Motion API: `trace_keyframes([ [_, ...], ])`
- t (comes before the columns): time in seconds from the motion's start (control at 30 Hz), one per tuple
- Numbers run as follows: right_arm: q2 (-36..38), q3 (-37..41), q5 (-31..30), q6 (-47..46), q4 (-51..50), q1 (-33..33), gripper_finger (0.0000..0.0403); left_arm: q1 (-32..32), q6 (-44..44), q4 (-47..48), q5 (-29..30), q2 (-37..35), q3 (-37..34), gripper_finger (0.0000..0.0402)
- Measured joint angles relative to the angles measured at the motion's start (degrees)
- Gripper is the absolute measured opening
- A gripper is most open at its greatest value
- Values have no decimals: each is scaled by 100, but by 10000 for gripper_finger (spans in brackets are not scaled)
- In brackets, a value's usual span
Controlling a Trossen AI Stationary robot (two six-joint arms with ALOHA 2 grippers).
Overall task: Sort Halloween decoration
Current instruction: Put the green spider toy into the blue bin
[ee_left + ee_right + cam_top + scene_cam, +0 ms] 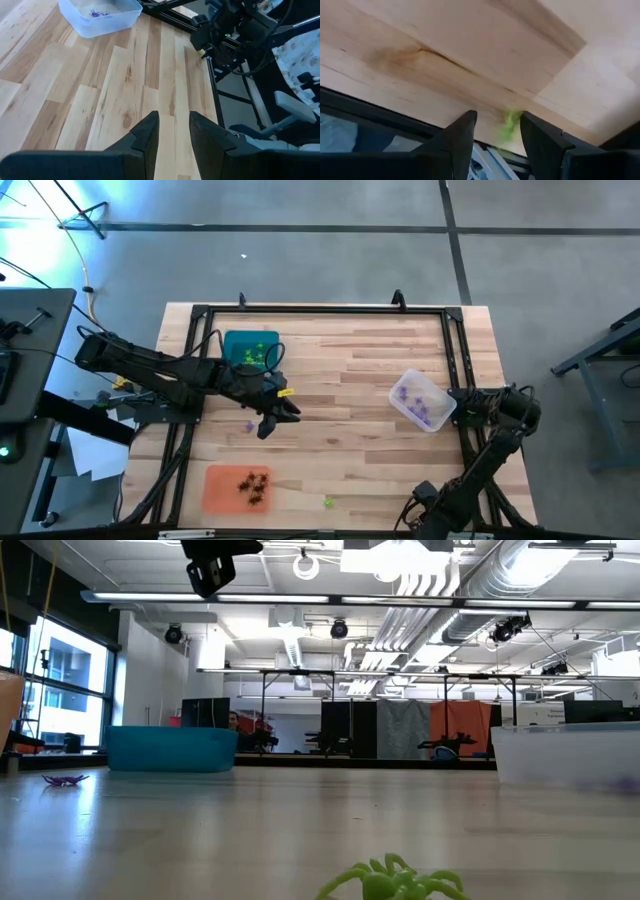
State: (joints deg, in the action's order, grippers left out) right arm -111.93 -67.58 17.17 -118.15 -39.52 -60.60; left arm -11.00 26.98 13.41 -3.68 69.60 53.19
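Wooden planks of the table point(340, 380) carry three trays, one per colour. Left gripper point(275, 418) is held spread and empty, because a purple spider point(249, 425) lies just beside it. Right gripper point(495, 132), moving low over the table, is spread near a green spider point(509, 125).

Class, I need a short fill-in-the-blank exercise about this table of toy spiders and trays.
1. The black spiders lie in the ____ tray.
2. The clear tray holds ____ spiders.
3. A loose purple spider lies on the table near the ____ gripper.
4. The teal tray holds ____ spiders.

Missing words: orange; purple; left; green
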Motion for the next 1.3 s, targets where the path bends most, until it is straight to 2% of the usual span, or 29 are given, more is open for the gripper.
trace_keyframes([
  [0.2,73,352,109,300,337,90,143,2,121,0,0,0,0,97],
  [0.3,126,379,139,621,298,180,111,2,140,-2,0,0,0,97],
  [0.5,241,392,114,958,284,307,23,4,140,-11,2,0,0,97],
  [0.57,274,401,104,1019,262,326,6,4,140,-15,2,0,0,97],
  [1.0,321,396,15,1379,-77,440,1,4,87,-13,8,0,0,97],
  [1.13,552,423,-511,1629,-555,619,0,4,-126,34,9,0,0,97],
  [1.3,1277,430,-1901,1805,-1336,891,0,17,-437,137,9,-2,0,97],
])
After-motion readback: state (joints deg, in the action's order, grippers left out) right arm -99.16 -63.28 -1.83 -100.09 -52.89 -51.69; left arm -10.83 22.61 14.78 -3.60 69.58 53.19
